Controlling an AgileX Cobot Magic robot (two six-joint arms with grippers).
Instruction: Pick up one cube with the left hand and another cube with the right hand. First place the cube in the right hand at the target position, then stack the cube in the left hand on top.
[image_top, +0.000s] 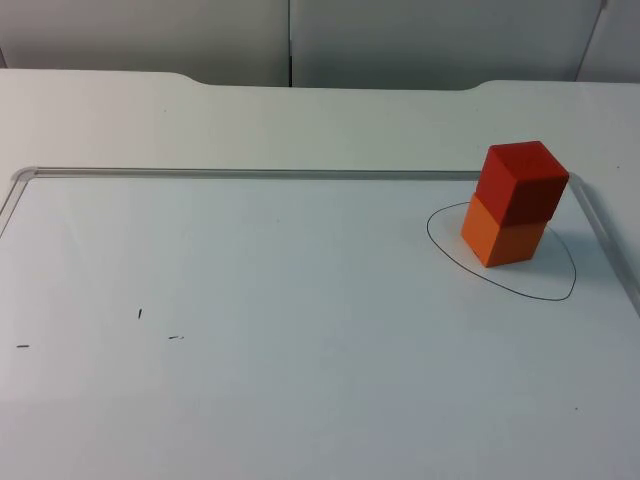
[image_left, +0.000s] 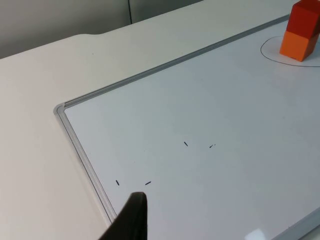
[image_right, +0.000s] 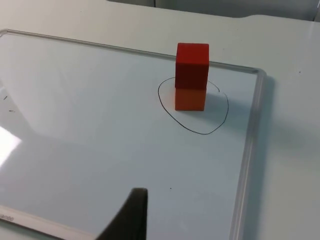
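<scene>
Red cube (image_top: 522, 180) sits on orange cube (image_top: 503, 236) inside drawn ring (image_top: 560, 295); end-effector states unclear.

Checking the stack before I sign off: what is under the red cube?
The red cube sits on the orange cube, inside the drawn circle on the whiteboard. The orange cube's top face is covered.

Even, bright light is falling from overhead, and the stacked cubes (image_top: 515, 203) are casting only a faint soft shadow toward the whiteboard's (image_top: 300, 330) far right edge. The board's glossy surface is giving pale reflections, with a small glare patch showing in the left wrist view.
</scene>
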